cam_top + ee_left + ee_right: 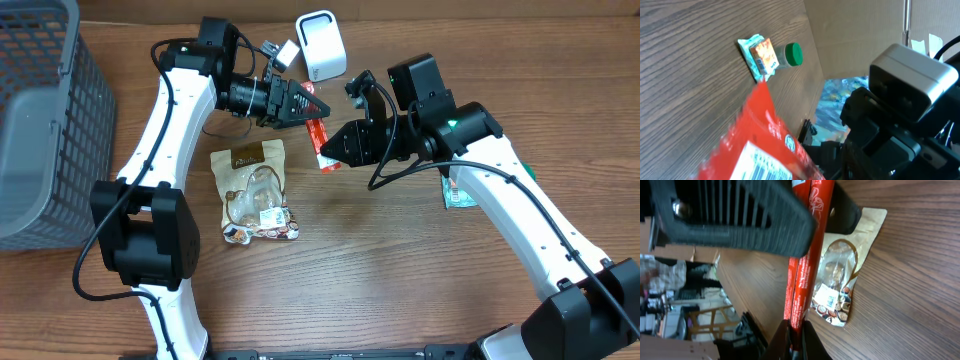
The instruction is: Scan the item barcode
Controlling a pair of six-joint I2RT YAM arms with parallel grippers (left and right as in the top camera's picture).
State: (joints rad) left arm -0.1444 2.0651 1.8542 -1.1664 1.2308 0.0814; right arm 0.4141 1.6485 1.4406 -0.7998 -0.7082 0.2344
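A flat red packet (320, 138) hangs above the table between both arms. My right gripper (335, 150) is shut on its lower end, and in the right wrist view its fingers (796, 330) pinch the packet's (807, 270) edge. My left gripper (300, 100) is still part open around the upper end; its black fingers (730, 215) sit on either side of the packet. The left wrist view has the packet (765, 150) close up, blurred, with a white barcode label (762, 167) facing the camera. The white scanner (320, 45) stands at the back, just beyond the packet.
A brown snack bag (255, 185) lies flat below the left gripper. A grey basket (40, 120) fills the left edge. A small green and orange packet (458, 195) lies under the right arm, next to a green-capped object (792, 54).
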